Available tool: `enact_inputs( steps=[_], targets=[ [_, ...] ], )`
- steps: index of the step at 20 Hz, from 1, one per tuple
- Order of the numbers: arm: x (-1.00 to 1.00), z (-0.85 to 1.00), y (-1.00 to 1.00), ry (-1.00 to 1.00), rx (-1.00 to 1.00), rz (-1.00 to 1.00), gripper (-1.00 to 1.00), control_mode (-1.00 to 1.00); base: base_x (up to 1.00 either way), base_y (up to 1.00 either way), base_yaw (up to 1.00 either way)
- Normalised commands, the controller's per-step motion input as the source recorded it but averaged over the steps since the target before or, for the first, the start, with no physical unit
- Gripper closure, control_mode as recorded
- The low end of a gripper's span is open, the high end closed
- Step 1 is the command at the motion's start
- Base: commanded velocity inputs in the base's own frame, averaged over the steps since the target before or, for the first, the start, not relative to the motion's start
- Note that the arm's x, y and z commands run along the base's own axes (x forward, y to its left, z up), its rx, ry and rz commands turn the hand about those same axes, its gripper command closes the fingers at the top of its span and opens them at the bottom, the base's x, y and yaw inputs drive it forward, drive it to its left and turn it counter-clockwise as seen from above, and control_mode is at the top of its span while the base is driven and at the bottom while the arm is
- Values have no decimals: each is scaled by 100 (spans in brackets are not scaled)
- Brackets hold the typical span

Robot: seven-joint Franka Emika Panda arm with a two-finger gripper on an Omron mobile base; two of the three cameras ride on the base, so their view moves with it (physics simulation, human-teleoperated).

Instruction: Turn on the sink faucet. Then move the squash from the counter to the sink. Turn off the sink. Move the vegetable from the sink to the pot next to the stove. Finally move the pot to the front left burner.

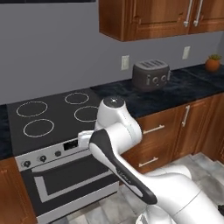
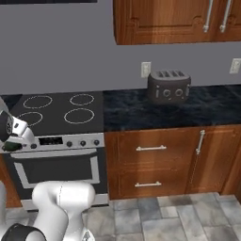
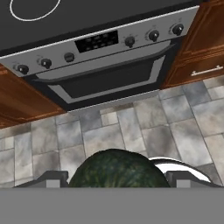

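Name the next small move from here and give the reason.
Probably carry the squash toward the pot, which I cannot see here. The squash sits between the pincer fingertips, apparently held, and the hand looks down at the stove front and floor tiles, not a pot.

White arm (image 1: 127,131), dark joint bands

A dark toaster (image 1: 151,74) sits under a wall outlet (image 1: 125,62) — a small potted plant (image 1: 213,62) far right.
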Motion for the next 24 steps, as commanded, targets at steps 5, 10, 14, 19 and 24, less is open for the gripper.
enact_inputs(
  steps=[5, 10, 14, 19, 24],
  targets=[
    [0, 0, 0, 0, 0, 0, 100, 100, 52, 0, 14],
    [0, 0, 0, 0, 0, 0, 100, 100, 45, 0, 22],
    [0, 0, 0, 0, 0, 0, 100, 100, 32, 1, 27],
    [0, 0, 0, 0, 0, 0, 100, 100, 27, 8, 26],
    [0, 0, 0, 0, 0, 0, 100, 100, 28, 21, 20]
  ],
)
